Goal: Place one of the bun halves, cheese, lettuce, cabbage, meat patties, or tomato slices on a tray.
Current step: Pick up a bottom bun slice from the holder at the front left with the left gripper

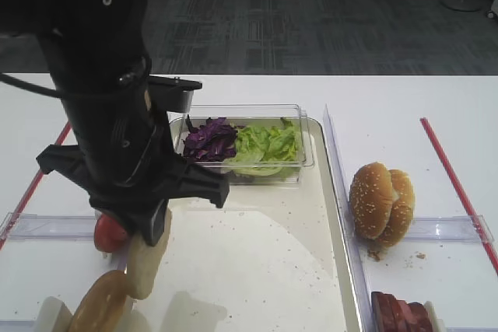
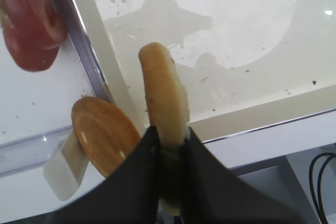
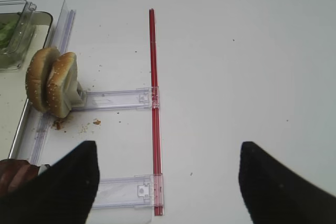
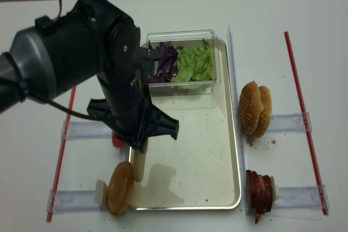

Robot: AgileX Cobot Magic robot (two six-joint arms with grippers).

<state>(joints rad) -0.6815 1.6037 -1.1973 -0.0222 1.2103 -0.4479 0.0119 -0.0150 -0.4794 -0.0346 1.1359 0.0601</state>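
My left claw (image 2: pixel 169 142), closest to the lens, is clenched edge-on around a bun half (image 2: pixel 163 93), which hangs below my fingers over the tray (image 2: pixel 262 109). It looks light, soft and crushable; a gentle rim pinch suits.

Tray (image 4: pixel 231 150): cream floor, crumb-speckled, slightly glossy, metallic rim. Tub (image 1: pixel 307 145): clear glossy plastic. Bun half (image 2: pixel 163 98): smooth golden crust, matt. Table (image 3: pixel 236 51): smooth white. Left gripper (image 2: pixel 169 140): matt black.
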